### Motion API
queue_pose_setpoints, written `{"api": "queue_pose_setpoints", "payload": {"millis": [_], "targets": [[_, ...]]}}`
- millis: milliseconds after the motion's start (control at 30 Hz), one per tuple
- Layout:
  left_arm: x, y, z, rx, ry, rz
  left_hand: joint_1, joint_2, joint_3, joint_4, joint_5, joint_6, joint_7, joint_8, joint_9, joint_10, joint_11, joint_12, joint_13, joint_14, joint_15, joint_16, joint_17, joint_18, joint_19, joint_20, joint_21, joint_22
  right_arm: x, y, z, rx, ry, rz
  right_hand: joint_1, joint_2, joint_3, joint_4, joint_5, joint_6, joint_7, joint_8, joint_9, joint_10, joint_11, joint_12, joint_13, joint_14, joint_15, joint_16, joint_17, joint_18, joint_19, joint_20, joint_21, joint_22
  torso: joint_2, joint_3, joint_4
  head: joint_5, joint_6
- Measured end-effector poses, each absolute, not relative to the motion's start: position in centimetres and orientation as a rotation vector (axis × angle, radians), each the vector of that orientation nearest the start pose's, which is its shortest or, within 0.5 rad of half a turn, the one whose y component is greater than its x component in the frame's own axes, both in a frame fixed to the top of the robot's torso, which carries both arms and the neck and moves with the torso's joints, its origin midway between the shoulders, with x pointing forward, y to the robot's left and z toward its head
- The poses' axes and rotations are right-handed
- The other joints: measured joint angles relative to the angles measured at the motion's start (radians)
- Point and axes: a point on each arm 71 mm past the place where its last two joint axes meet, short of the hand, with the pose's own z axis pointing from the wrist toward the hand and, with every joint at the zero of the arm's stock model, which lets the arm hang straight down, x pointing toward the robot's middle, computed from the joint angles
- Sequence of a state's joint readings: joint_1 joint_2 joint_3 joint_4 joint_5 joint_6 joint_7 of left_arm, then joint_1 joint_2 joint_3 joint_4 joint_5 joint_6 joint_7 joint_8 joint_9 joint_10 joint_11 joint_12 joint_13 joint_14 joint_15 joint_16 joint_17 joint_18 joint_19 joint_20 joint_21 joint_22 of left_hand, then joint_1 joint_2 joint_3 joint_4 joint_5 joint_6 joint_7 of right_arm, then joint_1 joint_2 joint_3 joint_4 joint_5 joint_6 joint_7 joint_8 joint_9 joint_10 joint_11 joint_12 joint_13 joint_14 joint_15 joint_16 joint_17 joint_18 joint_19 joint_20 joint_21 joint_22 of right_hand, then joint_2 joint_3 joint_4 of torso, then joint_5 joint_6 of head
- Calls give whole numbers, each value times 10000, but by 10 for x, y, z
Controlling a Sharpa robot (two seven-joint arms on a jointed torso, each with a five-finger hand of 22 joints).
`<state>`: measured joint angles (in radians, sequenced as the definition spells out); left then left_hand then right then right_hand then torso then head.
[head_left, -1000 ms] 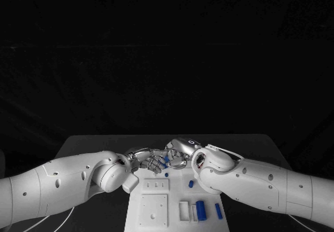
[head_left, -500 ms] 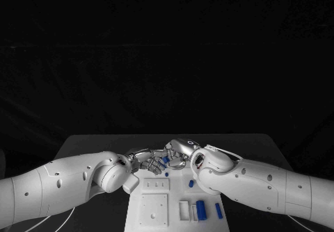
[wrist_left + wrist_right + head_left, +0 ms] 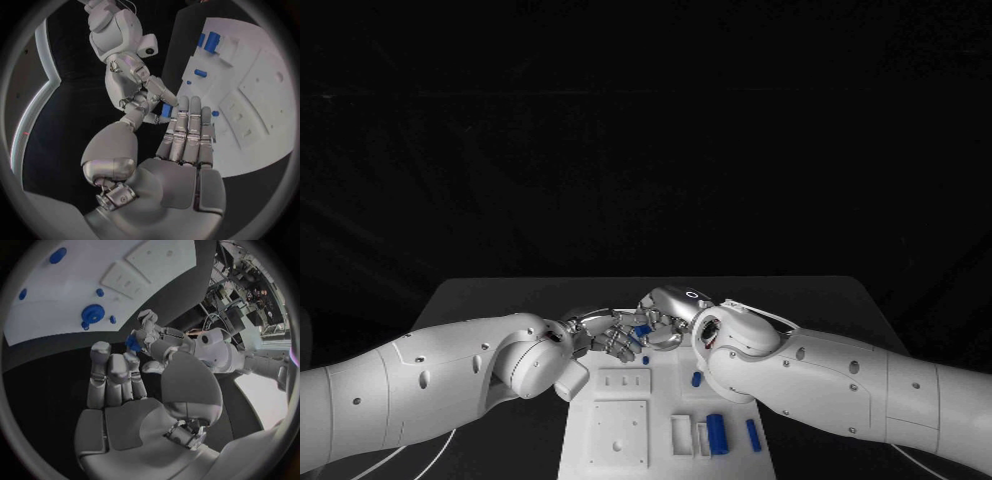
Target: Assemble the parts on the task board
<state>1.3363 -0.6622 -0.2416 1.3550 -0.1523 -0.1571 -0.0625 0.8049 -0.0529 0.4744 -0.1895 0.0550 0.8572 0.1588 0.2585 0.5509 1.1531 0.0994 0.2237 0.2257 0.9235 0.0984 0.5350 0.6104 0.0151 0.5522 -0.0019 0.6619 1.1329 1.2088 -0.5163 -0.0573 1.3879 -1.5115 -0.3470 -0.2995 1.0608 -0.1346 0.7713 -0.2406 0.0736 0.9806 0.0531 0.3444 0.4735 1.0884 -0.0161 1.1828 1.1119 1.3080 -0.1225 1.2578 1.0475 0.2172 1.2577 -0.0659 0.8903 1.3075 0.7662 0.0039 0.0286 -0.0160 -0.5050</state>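
Your two hands meet at far end of task board (image 3: 620, 430), just past its edge. Left hand (image 3: 600, 333) and right hand (image 3: 664, 318) fingertip to fingertip, both touching one small blue part (image 3: 640, 329) held between them. In left wrist view, left hand's fingers (image 3: 187, 131) lie straight and together, tips at the part, thumb alongside. Right hand's fingers (image 3: 115, 372) curled toward same part. Which hand bears the part: cannot tell. More blue parts (image 3: 717, 433) lie on board's near right; another (image 3: 695, 379) mid-right.

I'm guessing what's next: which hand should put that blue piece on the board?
Probably left: the right hand seems to hold the blue piece, about to pass it to the left hand. Hard to tell.
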Motion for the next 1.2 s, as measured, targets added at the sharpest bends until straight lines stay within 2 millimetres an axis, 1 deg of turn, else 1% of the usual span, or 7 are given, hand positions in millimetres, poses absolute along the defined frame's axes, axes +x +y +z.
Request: {"api": "queue_pose_setpoints", "payload": {"millis": [167, 200, 467, 667, 967, 1067, 1200], "targets": [[507, 164, -220, -9886, 20592, -11902, 191, 191, 59, -116, 0, 76, -4, 18, -8, 104, -32, 0, 0, 22, -22, 0, 0, 0, 0, 0, 0, -8, 498, -77, -190, -1668, 16544, 6482, -41, 40, -12, -12, 0, 16, -17, -23, 8, 0, 0, 0, 0, 1, 1, 0, -1, 0, 15, 15, 0, 0, 3, 0, -1, 2, -8], [507, 164, -220, -9887, 20594, -11900, 242, 241, 87, -143, 0, 106, -34, 47, -21, 132, -59, 0, 1, 39, -39, 0, 0, 0, 0, 0, 11, -12, 498, -77, -190, -1666, 16544, 6482, -43, 38, -12, -12, 0, 16, -17, -33, 116, 1, 0, 0, 0, 1, 1, 0, -1, -1, 15, 15, 0, -1, 4, 0, -1, 4, -11], [507, 165, -220, -9903, 20595, -11864, 995, 995, 266, -603, 0, 398, -147, 175, -56, 427, -180, 0, 36, 61, -60, 39, 13, 0, 0, 0, 40, -25, 498, -77, -190, -1666, 16541, 6497, -81, 0, -14, -13, -1, 17, -17, -45, 232, 1, 1, -1, 0, -23, -23, 0, -2, 0, 15, 16, 0, -1, 4, 1, -8, 9, -16], [508, 165, -221, -9918, 20578, -11830, 1130, 1437, 264, -760, 67, 558, -233, 235, -86, 635, -246, 0, 56, 93, -92, 78, 12, 0, 0, 0, 40, -41, 498, -76, -190, -1670, 16541, 6522, -106, -25, -24, -24, -1, 16, -16, -12, 230, 1, 0, -2, 0, -23, -23, -36, -2, 0, 15, 16, 0, -1, 4, 6, -11, 13, -23], [508, 165, -221, -9921, 20568, -11807, 1135, 1478, 222, -802, 66, 685, -254, 283, -99, 715, -281, 0, 63, 165, -90, 78, 11, 0, 4, -4, 41, -64, 497, -76, -190, -1659, 16549, 6529, -106, -26, -25, -25, -1, 9, -9, -11, 220, 1, 0, -20, 1, -23, -22, -39, -2, -1, 15, 17, 0, -1, 11, 12, -12, 9, -38], [508, 165, -221, -9924, 20561, -11797, 1052, 1560, 222, -802, 66, 734, -270, 283, -108, 781, -317, 0, 67, 200, -126, 117, 11, -1, 39, -38, 79, -80, 497, -76, -190, -1657, 16551, 6533, -105, -26, -25, -25, -1, 6, -6, -11, 220, 1, 0, -20, 1, -22, -22, -39, 6, -1, 15, 17, 0, -1, 11, 12, -12, 12, -46], [509, 166, -221, -9942, 20552, -11760, 1072, 1597, 222, -802, 218, 867, -289, 327, -136, 939, -371, 0, 94, 263, -177, 153, 25, 0, 79, -78, 78, -96, 497, -76, -190, -1653, 16552, 6539, -106, -27, -26, -25, -1, 4, -4, -13, 217, 0, 1, -20, 1, -22, -22, -39, 6, 0, 14, 18, 0, -2, 11, 12, -12, 17, -55]]}}
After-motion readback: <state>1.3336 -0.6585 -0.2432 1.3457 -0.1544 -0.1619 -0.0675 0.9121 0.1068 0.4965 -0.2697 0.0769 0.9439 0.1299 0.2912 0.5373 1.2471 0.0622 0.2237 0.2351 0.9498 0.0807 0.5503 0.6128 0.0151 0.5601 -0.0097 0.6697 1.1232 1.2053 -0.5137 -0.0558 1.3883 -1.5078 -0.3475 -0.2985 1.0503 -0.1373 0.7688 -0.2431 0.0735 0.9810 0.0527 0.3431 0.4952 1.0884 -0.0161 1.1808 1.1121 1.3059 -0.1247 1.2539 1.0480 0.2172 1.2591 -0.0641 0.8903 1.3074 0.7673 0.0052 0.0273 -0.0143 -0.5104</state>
